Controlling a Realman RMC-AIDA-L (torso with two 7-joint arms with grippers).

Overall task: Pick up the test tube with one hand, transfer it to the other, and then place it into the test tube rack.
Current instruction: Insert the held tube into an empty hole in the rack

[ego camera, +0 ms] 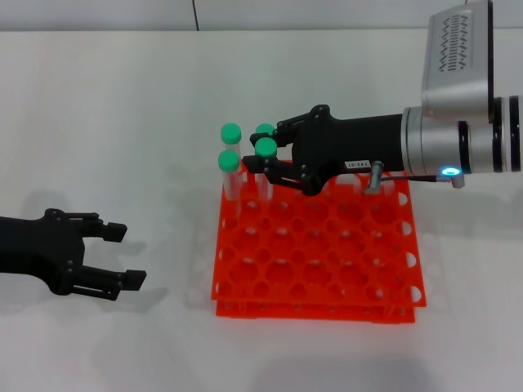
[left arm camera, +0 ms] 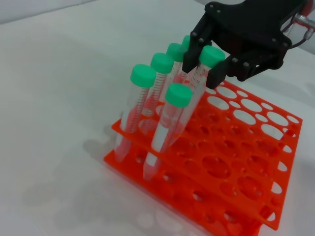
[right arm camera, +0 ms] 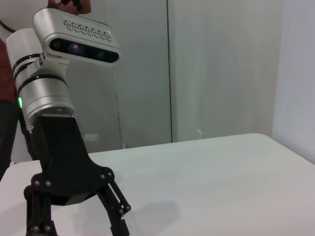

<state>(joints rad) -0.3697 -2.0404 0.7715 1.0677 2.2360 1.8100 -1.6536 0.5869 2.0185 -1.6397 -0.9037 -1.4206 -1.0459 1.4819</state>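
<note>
My right gripper (ego camera: 263, 157), black with a small white label and a blue light on its wrist, reaches over the back left corner of the orange-red test tube rack (ego camera: 327, 245). It is shut on the test tube (ego camera: 265, 148) just below its green cap. In the left wrist view the fingers (left arm camera: 191, 58) clamp this tube (left arm camera: 211, 56), which leans with its lower end down in the rack (left arm camera: 236, 147). My left gripper (ego camera: 122, 255) hangs open and empty above the table, left of the rack. It also shows in the right wrist view (right arm camera: 81, 223).
Several other green-capped tubes (ego camera: 228, 161) stand in the rack's back left holes, close around the held one; they show leaning in the left wrist view (left arm camera: 178, 95). The rest of the rack's holes hold nothing. The white table (ego camera: 122, 122) spreads around.
</note>
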